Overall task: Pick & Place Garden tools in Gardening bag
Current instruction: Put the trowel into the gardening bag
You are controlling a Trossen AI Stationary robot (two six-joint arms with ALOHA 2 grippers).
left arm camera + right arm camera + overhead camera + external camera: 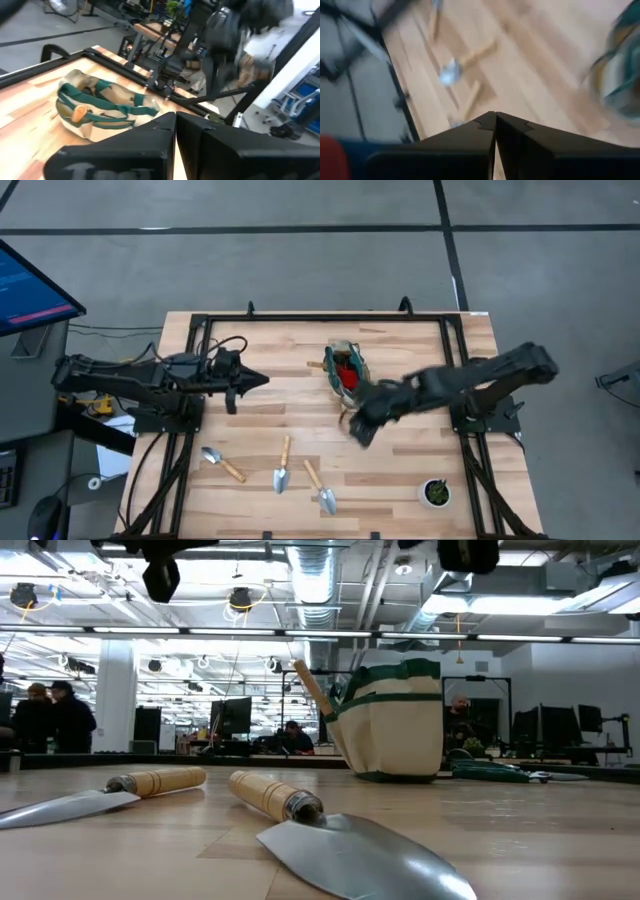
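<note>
The beige gardening bag (pixel 345 370) with green trim stands upright at the table's middle, toward the far side. A red item (pixel 347 372) lies inside it and a wooden trowel handle (pixel 312 685) sticks out of its top. Three trowels (pixel 222 464) (pixel 283 467) (pixel 320 488) with wooden handles lie flat near the front edge. Green-handled shears (pixel 500 772) lie beside the bag. My left gripper (pixel 262 380) is shut and empty, left of the bag. My right gripper (pixel 358 430) is shut and empty, just near of the bag, above the table.
A small white pot with a green plant (pixel 436 493) stands at the front right corner. A black frame (pixel 320 318) runs round the table's edges. Bare wood lies between the bag and the trowels. People stand in the room beyond (pixel 50 715).
</note>
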